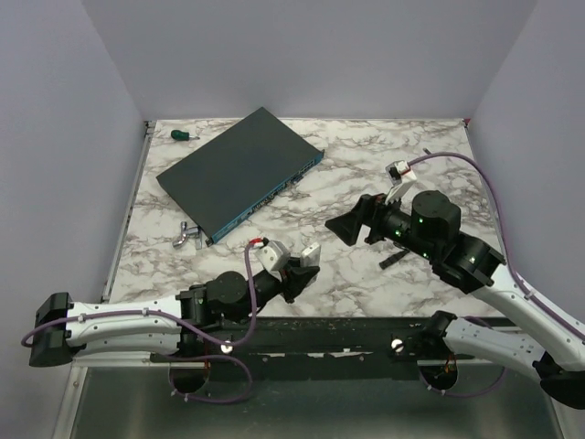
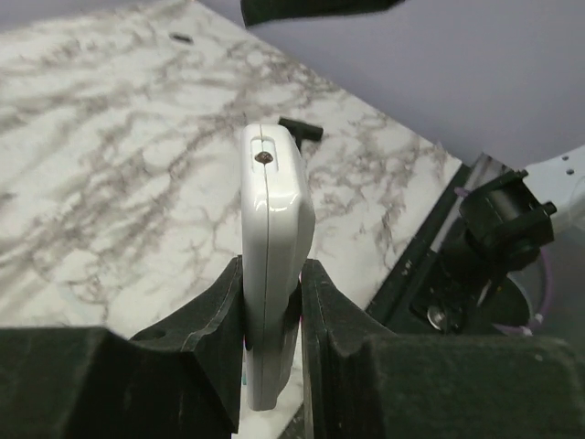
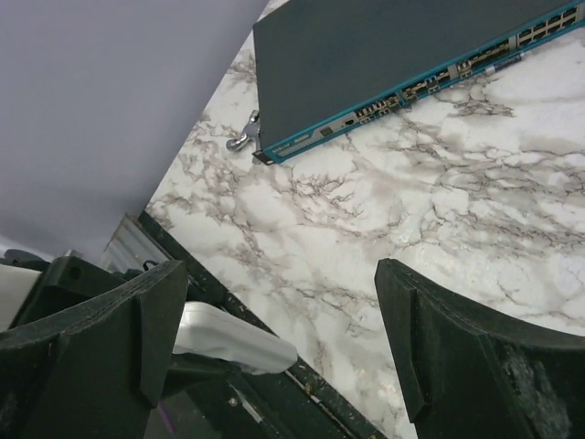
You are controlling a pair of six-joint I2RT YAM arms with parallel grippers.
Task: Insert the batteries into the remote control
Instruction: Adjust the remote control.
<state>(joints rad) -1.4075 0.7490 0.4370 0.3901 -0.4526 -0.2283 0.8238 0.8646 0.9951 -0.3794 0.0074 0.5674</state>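
Observation:
My left gripper [image 1: 299,274] is shut on the remote control [image 1: 311,253], a slim white handset that I hold high above the front part of the table. In the left wrist view the remote control [image 2: 274,219] stands edge-on, clamped at its lower part between the two black fingers [image 2: 215,320]. My right gripper [image 1: 351,220] hovers open to the right of the handset and a little beyond it, with nothing between its fingers. From the right wrist the remote control [image 3: 228,336] shows low, beside the left finger [image 3: 110,338]. I cannot pick out the batteries in any view.
A big dark flat box [image 1: 241,174] with a blue edge lies at the back left. A green-handled screwdriver [image 1: 185,135] lies behind it, and a small metal piece [image 1: 186,236] at its near corner. A small black part [image 1: 390,261] rests near the right arm.

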